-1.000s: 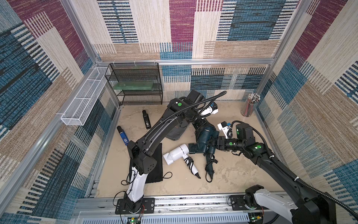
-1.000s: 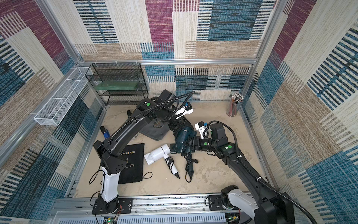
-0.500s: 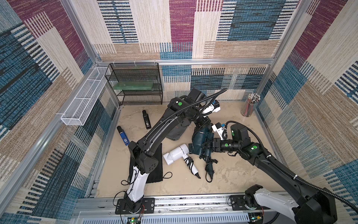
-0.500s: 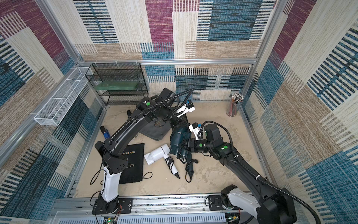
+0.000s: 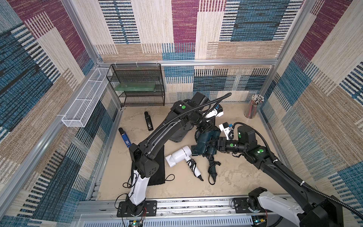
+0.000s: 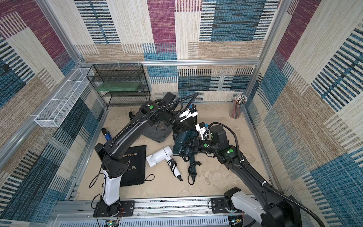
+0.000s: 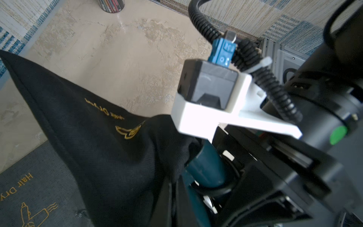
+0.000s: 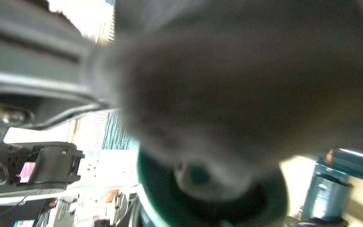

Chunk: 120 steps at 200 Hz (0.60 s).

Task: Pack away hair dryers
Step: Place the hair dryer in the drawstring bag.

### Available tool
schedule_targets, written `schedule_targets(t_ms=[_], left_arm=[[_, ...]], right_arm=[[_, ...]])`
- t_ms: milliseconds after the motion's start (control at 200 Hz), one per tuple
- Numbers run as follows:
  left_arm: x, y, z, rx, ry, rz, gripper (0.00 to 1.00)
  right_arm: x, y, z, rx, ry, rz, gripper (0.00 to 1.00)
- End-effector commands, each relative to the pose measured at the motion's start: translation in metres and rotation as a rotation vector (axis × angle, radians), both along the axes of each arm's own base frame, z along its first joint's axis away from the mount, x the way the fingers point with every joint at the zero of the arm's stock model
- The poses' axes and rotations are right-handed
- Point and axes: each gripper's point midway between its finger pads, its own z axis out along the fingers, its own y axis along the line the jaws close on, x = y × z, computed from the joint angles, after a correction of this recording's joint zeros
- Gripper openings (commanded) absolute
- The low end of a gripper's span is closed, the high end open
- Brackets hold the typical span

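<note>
My left gripper [image 5: 205,128] is shut on the rim of a black pouch [image 7: 98,137] and holds its mouth up off the floor. In the left wrist view the fingers [image 7: 173,202] pinch the cloth. My right gripper [image 5: 213,144] is shut on a dark teal hair dryer [image 5: 206,137], whose barrel [image 7: 206,169] sits at the pouch mouth. Dark cloth blurs most of the right wrist view. A second teal dryer [image 8: 330,188] lies right beside it, with its cord [image 5: 212,169] trailing to the front. The white hair dryer [image 5: 179,157] lies on the floor just left of them.
A grey pouch [image 5: 178,135] lies under my left arm, and another black pouch [image 6: 135,167] lies flat near its base. A black stick gadget [image 5: 148,123] and a blue one [image 5: 124,137] lie at the left. A mesh shelf [image 5: 137,88], wire basket [image 5: 84,106] and pencil cup [image 5: 253,108] line the walls.
My right gripper has barely moved with the teal dryer, still at the pouch mouth held by my left gripper. The left arm has shifted only slightly.
</note>
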Motion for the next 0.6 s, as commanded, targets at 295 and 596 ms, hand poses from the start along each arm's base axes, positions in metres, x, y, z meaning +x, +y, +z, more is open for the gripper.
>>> schedule_targets(t_ms=[295,596], left_arm=[[-0.006,0.016,-0.012,0.066,-0.017,-0.010,0.00],[-0.014,0.020,-0.027,0.089,0.038,-0.008,0.00]], right_arm=[[0.010,-0.022,0.021,0.143,-0.002,-0.120,0.00],[0.016,-0.038,0.028,0.200,0.027,-0.209,0.00]])
